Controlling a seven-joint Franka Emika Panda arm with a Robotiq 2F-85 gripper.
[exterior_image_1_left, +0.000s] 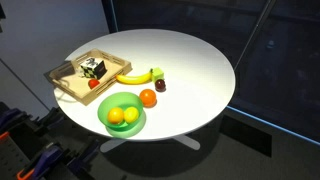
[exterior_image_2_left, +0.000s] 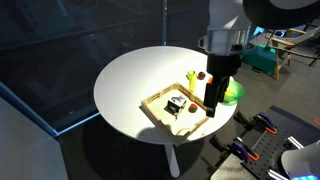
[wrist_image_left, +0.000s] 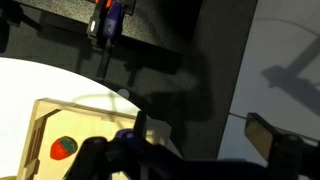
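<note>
My gripper (exterior_image_2_left: 212, 100) hangs from the arm over the near edge of a wooden tray (exterior_image_2_left: 150, 107), beside a green bowl (exterior_image_2_left: 233, 92). In the wrist view the two fingers of the gripper (wrist_image_left: 205, 135) stand wide apart with nothing between them; the tray (wrist_image_left: 40, 112) and a red strawberry (wrist_image_left: 63, 148) in it lie at the lower left. In an exterior view the tray (exterior_image_1_left: 115, 58) holds a black-and-white cube (exterior_image_1_left: 93, 68) and the strawberry (exterior_image_1_left: 95, 84). The arm does not show there.
On the round white table (exterior_image_1_left: 190, 60) lie a banana (exterior_image_1_left: 135, 76), an orange (exterior_image_1_left: 148, 97) and a dark plum (exterior_image_1_left: 160, 85). The green bowl (exterior_image_1_left: 121, 113) holds yellow and orange fruit. Dark floor and a glass wall surround the table.
</note>
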